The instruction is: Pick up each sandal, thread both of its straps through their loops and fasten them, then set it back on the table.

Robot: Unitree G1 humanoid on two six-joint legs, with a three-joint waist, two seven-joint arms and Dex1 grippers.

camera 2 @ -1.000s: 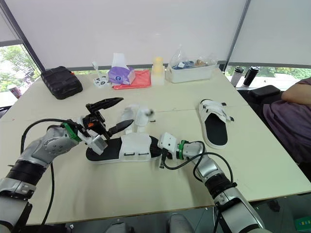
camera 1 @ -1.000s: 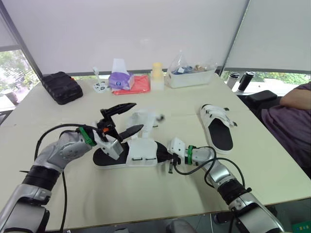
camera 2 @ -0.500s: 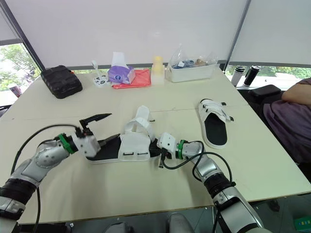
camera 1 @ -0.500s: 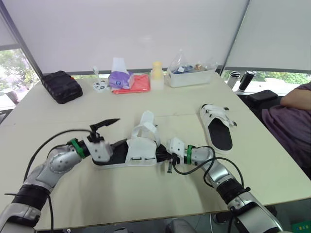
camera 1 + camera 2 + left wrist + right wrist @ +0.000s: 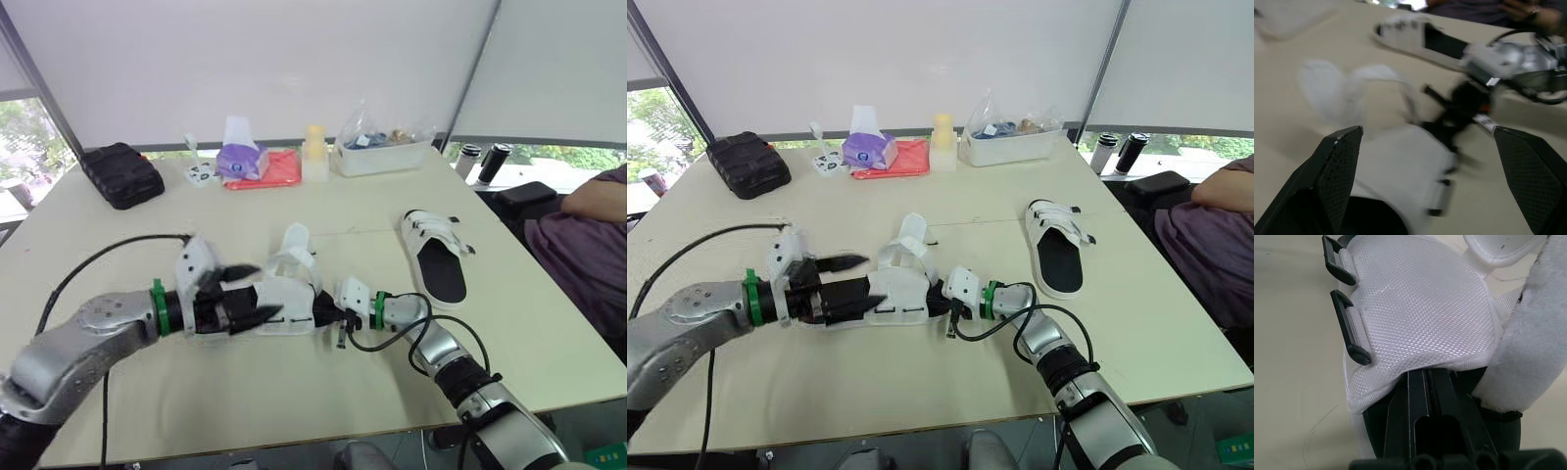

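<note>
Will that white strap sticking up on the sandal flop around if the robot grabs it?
Probably floppy: the strap curls up in a soft loop. The mesh flap looks like bendy fabric too. The sandal likely feels light; its sole looks thin.

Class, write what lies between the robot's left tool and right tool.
The near sandal, straps unfastened, lies on the table between left tool and right tool; both eye views show it.

This looks like an office meeting room. One broad pale counter (image 5: 392,211) stands against tall windows (image 5: 24,132) with white roller blinds (image 5: 245,69) lowered and trees outside. Everyday clutter lines its far edge: a tissue pack (image 5: 238,157), a clear bin (image 5: 382,152) of oddments, a black case (image 5: 120,174). A person (image 5: 573,255) sits alongside.
</note>
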